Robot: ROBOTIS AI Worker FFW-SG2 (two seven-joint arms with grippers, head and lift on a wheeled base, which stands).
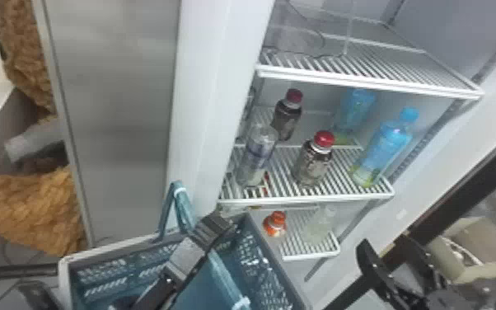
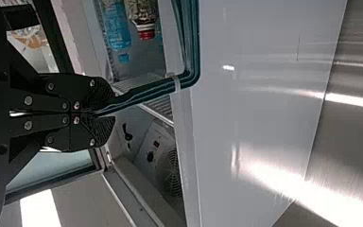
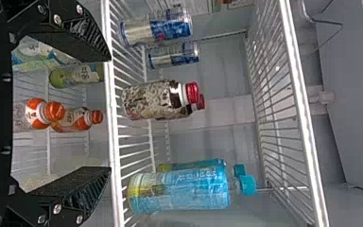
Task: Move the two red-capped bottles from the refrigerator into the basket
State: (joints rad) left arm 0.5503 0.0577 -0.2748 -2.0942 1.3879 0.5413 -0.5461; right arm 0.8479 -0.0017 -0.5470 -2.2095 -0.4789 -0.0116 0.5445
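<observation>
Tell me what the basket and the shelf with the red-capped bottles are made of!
The basket looks like hard blue plastic, slightly shiny, with rows of little holes in its walls. The shelf is probably metal wire with a smooth white coating: thin, straight bars with gaps between.

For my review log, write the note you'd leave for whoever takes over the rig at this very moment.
Left gripper: shut on the basket handle.
Right gripper: open, empty, facing the shelves.
Basket: at the front of the refrigerator, on the robot's left.
Targets: nearer red-capped bottle and farther red-capped bottle, both upright on the same wire shelf, clear bottle to the nearer one's left.
Done: basket held; neither target picked.
Left: move both into the basket; I'd take the nearer one first.
</observation>
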